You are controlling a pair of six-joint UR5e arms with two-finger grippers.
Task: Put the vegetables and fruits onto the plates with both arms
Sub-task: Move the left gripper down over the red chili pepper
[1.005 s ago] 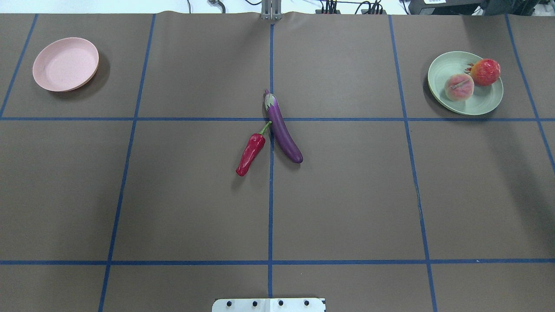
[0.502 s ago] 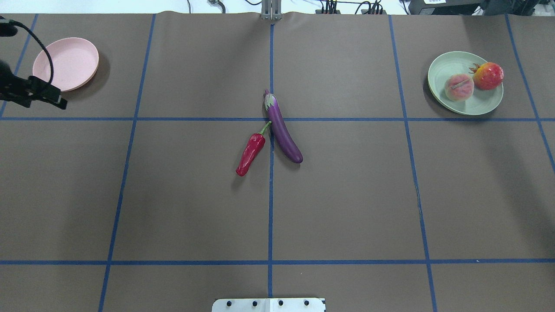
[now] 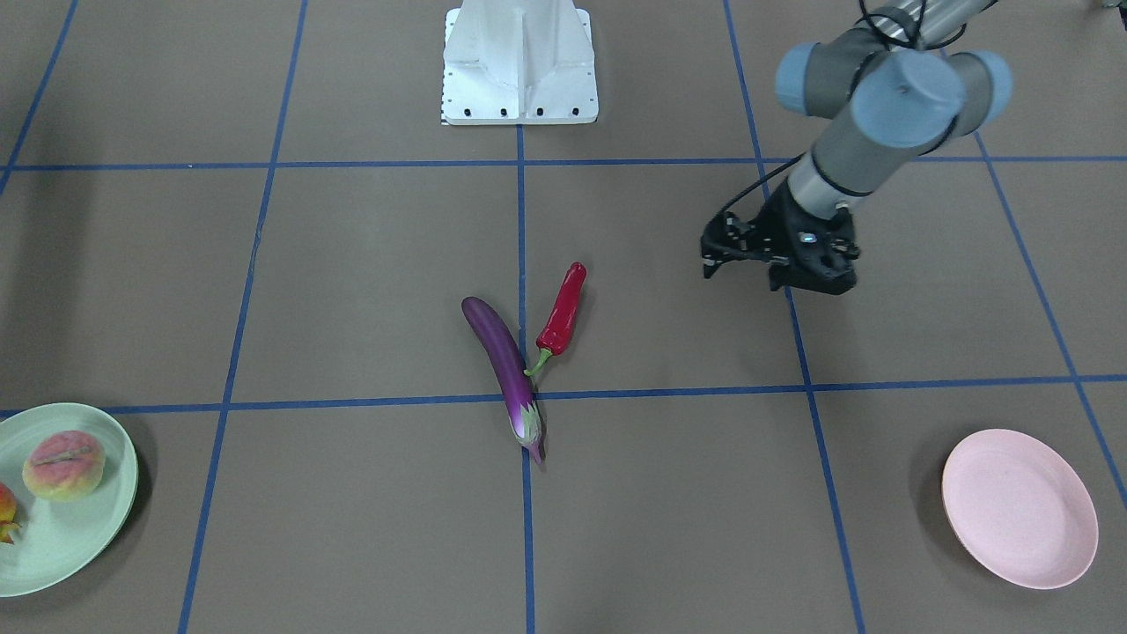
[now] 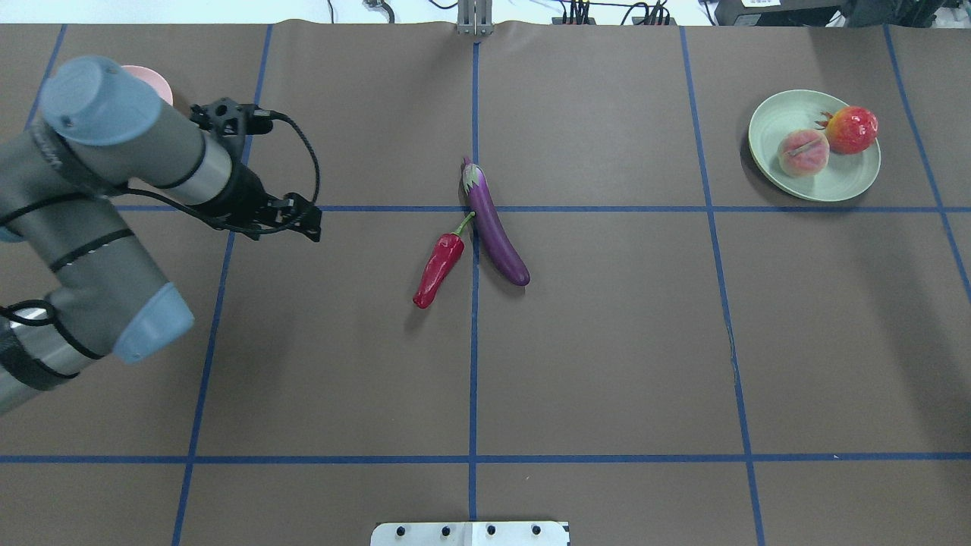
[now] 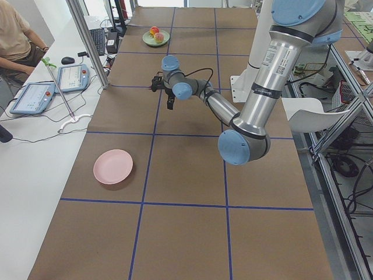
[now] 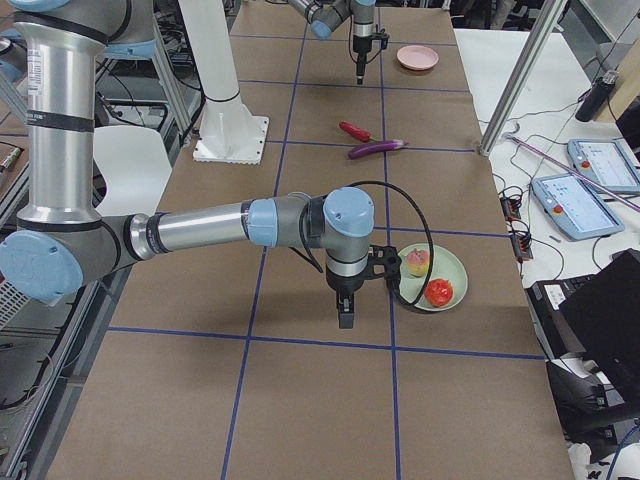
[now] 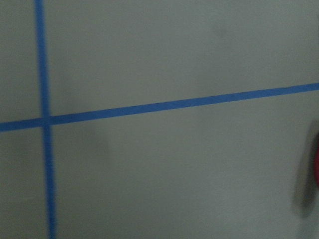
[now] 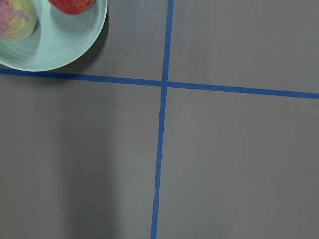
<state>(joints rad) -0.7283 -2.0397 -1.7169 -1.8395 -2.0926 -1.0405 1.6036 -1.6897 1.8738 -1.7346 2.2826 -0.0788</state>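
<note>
The purple eggplant [image 4: 494,231] and the red chili [image 4: 438,267] lie side by side at the table's centre, the chili's stem touching the eggplant. The peach [image 4: 802,152] and the pomegranate [image 4: 851,129] sit on the mint green plate [image 4: 842,182] at the far right. The pink plate [image 3: 1020,508] is bare; in the overhead view my left arm hides most of it. My left gripper [image 4: 309,227] hangs over bare table left of the chili; its fingers are open and empty. My right gripper [image 6: 346,318] shows only in the exterior right view, near the green plate; it is empty, but I cannot tell whether it is open or closed.
The white base block [image 3: 519,62] stands at the robot's edge of the table. Blue tape lines divide the brown table cover. The left wrist view is blurred and shows tape lines and a red edge [image 7: 315,169] at its right border.
My left arm has come in from the left edge and moved right toward the chili, now covering most of the pink plate. The pomegranate has shifted slightly on the green plate.
</note>
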